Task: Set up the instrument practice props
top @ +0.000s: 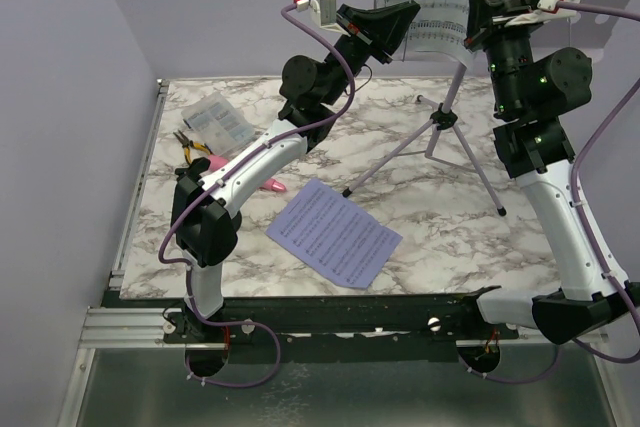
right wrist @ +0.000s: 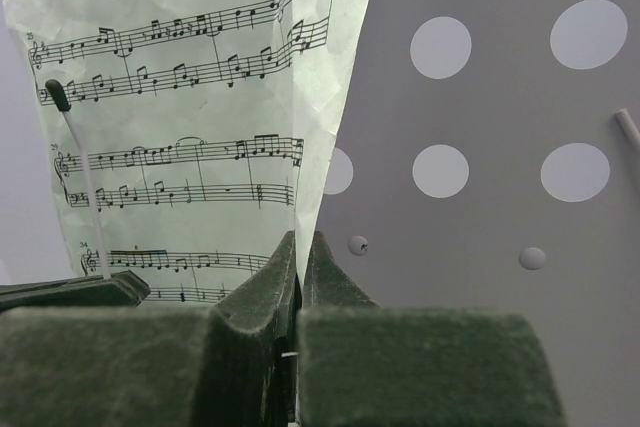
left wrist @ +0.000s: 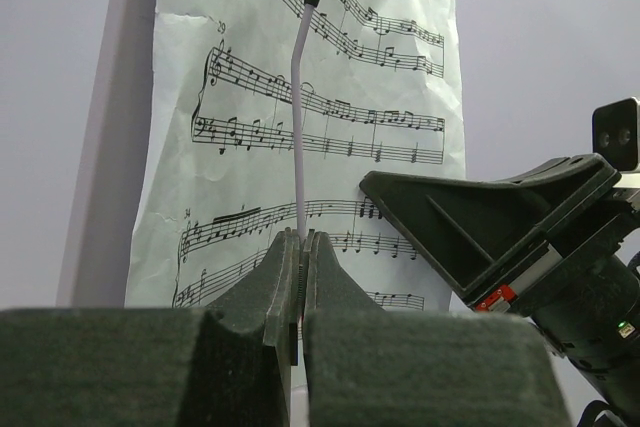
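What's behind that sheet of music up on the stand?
Behind the sheet music page stands the lavender stand desk, its round holes showing to the right. The part directly behind the page is covered and cannot be seen.

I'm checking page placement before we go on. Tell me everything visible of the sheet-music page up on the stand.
The sheet-music page is pale paper printed with black staves and notes, slightly creased, standing upright against the lavender perforated desk. A thin pale retainer wire with a black tip crosses its front; the left gripper is shut on that wire. The right gripper is shut at the page's lower right edge; whether it pinches the paper is unclear.
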